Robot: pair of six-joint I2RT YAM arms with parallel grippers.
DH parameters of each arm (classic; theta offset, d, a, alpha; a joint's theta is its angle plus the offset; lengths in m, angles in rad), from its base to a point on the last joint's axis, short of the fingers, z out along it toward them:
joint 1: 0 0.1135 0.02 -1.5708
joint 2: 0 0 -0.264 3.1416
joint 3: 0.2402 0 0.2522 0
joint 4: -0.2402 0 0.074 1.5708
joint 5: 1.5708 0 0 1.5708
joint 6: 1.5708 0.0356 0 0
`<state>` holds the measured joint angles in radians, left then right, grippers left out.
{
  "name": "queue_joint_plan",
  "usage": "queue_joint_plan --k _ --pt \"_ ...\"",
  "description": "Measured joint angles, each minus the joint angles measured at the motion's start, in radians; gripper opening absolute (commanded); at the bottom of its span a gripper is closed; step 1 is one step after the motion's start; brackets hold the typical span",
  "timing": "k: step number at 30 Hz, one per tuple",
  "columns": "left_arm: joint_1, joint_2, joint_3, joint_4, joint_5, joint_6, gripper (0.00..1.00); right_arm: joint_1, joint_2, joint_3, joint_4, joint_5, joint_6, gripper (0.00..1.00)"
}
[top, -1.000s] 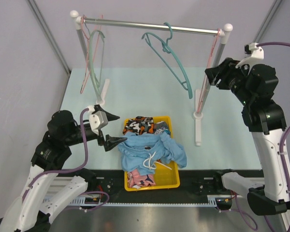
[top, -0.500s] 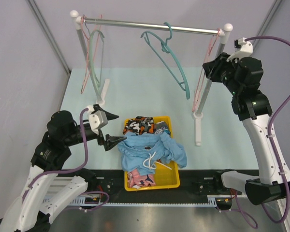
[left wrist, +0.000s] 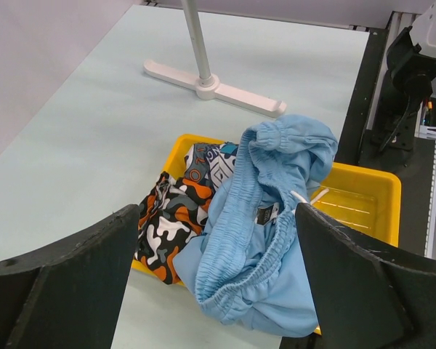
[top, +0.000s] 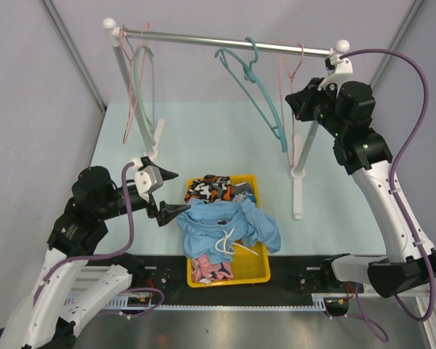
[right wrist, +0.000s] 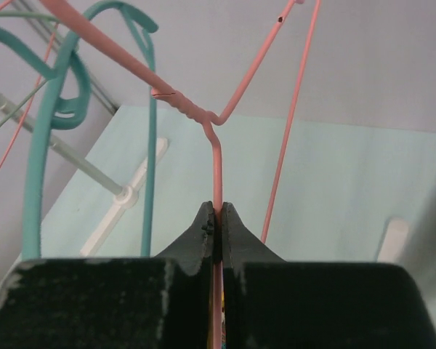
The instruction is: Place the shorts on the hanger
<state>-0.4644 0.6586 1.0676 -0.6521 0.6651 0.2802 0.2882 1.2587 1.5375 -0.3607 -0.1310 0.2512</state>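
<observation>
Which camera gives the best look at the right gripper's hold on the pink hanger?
The right wrist view: the right gripper is shut on the hanger, just below its twisted neck. The top external view shows both small, the contact unclear. The left wrist view shows neither.

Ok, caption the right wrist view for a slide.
Right gripper shut on the pink wire hanger, teal hanger hanging alongside.
</observation>
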Motion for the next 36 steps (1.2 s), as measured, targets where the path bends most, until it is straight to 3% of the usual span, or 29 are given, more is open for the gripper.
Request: queue_joint_plan --k 19,36 --pt "0.0 0.009 0.0 -0.001 -0.014 0.0 0.92 0.244 0.235 0.188 0.083 -0.058 -0.123 0.0" --pt "0.0 0.045 0.0 0.008 -0.014 -0.011 0.92 0.186 0.159 0.206 0.017 -0.007 -0.186 0.0"
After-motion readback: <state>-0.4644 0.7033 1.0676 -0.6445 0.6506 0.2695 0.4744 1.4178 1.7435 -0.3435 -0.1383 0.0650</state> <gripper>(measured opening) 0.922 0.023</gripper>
